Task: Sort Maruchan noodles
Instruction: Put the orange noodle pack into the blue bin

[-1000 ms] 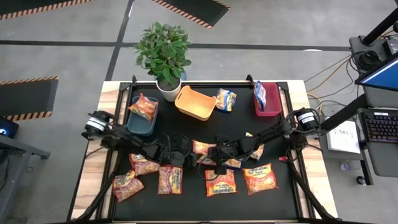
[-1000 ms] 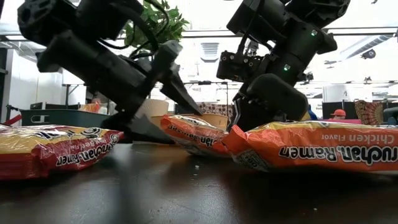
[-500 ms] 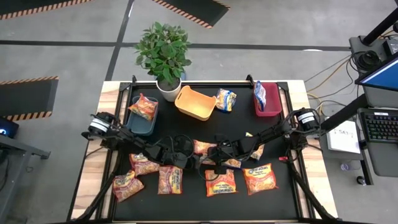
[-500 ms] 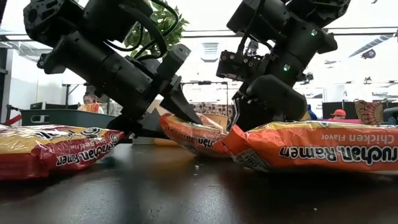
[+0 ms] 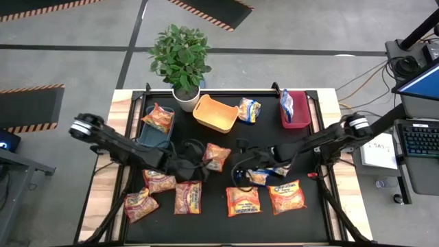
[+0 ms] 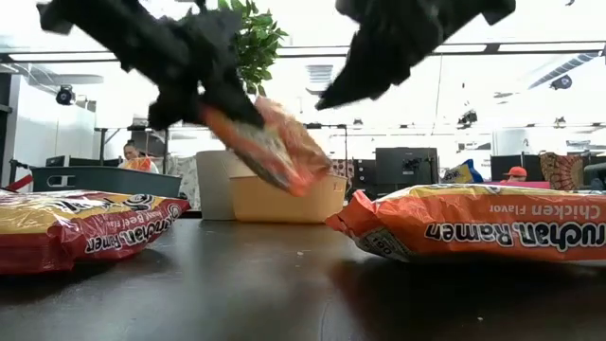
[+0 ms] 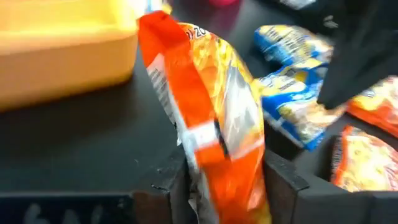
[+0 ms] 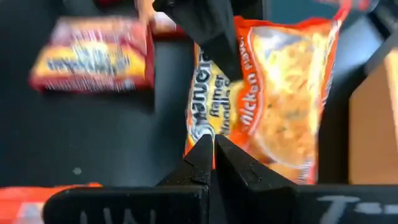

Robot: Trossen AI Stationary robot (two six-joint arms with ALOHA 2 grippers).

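Observation:
My left gripper (image 5: 202, 159) is shut on an orange Maruchan packet (image 5: 217, 156), which hangs in the air over the table's middle (image 6: 275, 142). My right gripper (image 5: 238, 171) is shut and holds nothing. It hovers just right of that packet, above a blue-and-yellow packet (image 5: 259, 176) lying flat on the table. In the right wrist view its closed fingertips (image 8: 211, 149) point at the held packet (image 8: 273, 93). Several more packets lie flat along the near side, such as an orange one (image 5: 243, 201) and a pinkish-red one (image 5: 187, 197). My left gripper (image 7: 224, 183) pinches the orange packet by one short end (image 7: 217, 162) between its two fingers (image 7: 280, 186). The rest of the packet stands out beyond the fingertips. It is lifted clear of the table and tilted (image 6: 284, 152).
At the far side stand a dark teal bin (image 5: 156, 134) holding one packet, an orange bin (image 5: 215, 113), and a red bin (image 5: 296, 116) with a blue packet in it. A blue packet (image 5: 249, 110) lies between the bins. A potted plant (image 5: 182, 58) stands behind.
My left gripper closed on the orange packet that lay at the table's middle, then rose and drew back to the left. The packet went up with it, off the table. My right arm also lifted away from the table.

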